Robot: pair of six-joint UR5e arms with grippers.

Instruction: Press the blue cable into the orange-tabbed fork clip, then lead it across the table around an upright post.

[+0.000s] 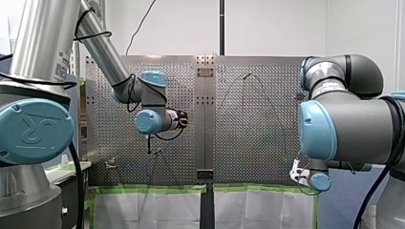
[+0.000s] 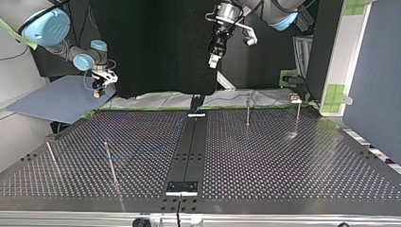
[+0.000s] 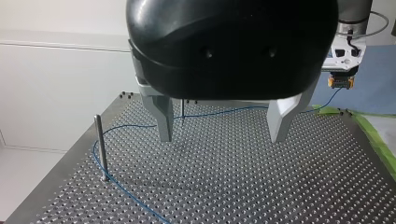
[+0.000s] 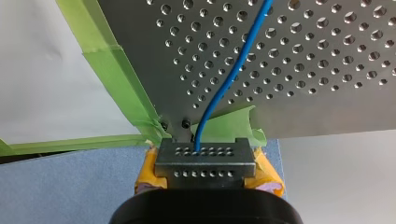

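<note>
Yellow-padded and closest to the lens, our right gripper [image 4: 205, 156] is pinching the blue cable [image 4: 229, 74] just off the green-taped corner of the perforated table [image 4: 303, 56], at the top view's far left. We are holding our left gripper [image 3: 224, 135] above the table, metal fingers [image 3: 163, 119] spread and empty. Ahead of it, the cable is curving around an upright post [image 3: 98, 144] at its base.
</note>
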